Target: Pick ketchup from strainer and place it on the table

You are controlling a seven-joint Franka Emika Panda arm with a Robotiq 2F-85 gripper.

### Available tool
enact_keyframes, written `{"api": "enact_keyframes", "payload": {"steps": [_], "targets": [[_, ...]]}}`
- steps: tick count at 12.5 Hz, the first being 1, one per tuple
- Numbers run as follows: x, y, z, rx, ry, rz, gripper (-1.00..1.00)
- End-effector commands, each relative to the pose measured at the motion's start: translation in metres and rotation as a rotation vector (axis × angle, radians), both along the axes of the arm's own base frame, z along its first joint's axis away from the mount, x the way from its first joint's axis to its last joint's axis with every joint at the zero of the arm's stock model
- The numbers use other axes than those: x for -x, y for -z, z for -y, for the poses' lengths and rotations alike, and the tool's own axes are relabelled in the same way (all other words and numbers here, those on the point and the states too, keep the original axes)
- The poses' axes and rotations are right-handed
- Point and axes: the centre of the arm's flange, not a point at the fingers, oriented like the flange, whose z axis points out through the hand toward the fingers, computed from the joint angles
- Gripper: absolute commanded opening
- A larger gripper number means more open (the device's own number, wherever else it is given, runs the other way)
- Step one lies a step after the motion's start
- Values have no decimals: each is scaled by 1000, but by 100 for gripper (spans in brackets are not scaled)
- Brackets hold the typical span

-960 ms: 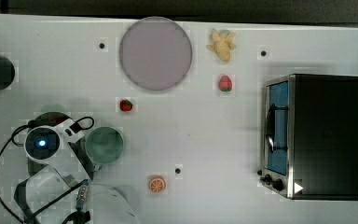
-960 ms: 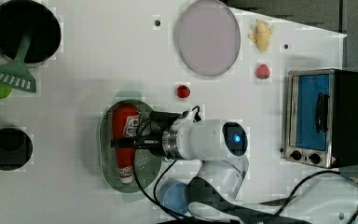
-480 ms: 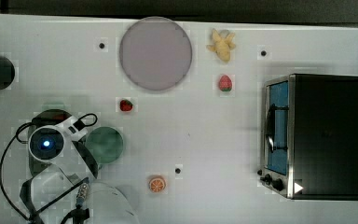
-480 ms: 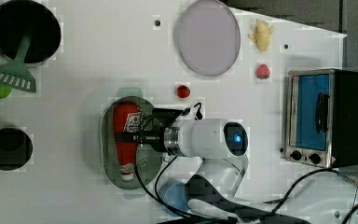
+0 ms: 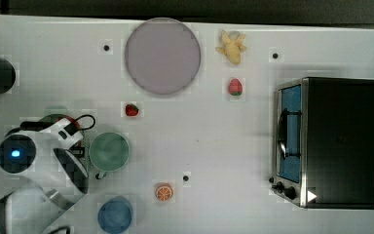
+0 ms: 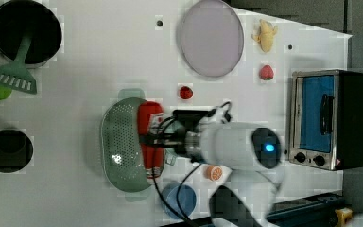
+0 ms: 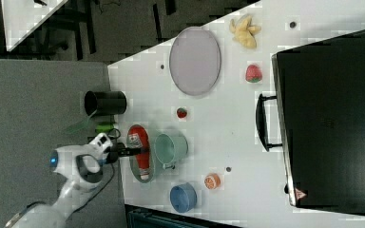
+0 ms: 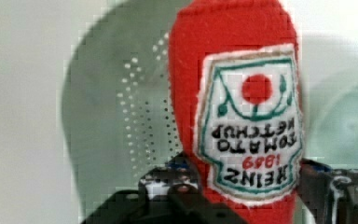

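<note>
Counting across the bench (image 5: 214,146): one ketchup bottle (image 6: 149,135), one strainer (image 6: 120,144), one grey-lilac plate (image 5: 162,55), two strawberries (image 5: 132,110), one orange slice (image 5: 164,192), one yellow peeled banana toy (image 5: 232,47), one green cup (image 5: 108,150), one blue cup (image 5: 115,214) and one toaster oven (image 5: 331,141). In the left view there are also two black bowls (image 6: 8,150) near the bench's edge at the left view's left, with a green spatula (image 6: 10,79) leaning out of the upper one.

The ketchup bottle is red and soft-looking, with a white label edged in green that carries a red tomato and the words Heinz Tomato Ketchup. In the wrist view the label (image 8: 249,123) reads upside down. Its white cap shows in the right view, pointing towards the right view's bottom.

The bottle is held lengthwise over the strainer's side nearest the green cup, close to the bench's edge at the top view's left. The jaws (image 6: 152,137) are closed around its middle, one dark finger (image 8: 168,182) on each side of the label in the wrist view. The bottle hangs above the strainer.
</note>
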Motion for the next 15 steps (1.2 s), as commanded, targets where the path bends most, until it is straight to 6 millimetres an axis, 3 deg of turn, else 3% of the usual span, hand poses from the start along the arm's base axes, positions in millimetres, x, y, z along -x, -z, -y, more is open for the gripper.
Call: {"api": "enact_keyframes", "payload": {"steps": [1,4,6,8,11,13,15], "targets": [[-30,-86,12,-14,166,-7,17],[-61,-137,59,25,236,-40,17],[-88,-154,104,28,258,-19,17],[-112,-155,161,35,271,1,17],[-131,-148,241,53,320,3,17],[-136,-142,294,67,410,-8,17],[-129,-124,335,85,470,-46,17]]}}
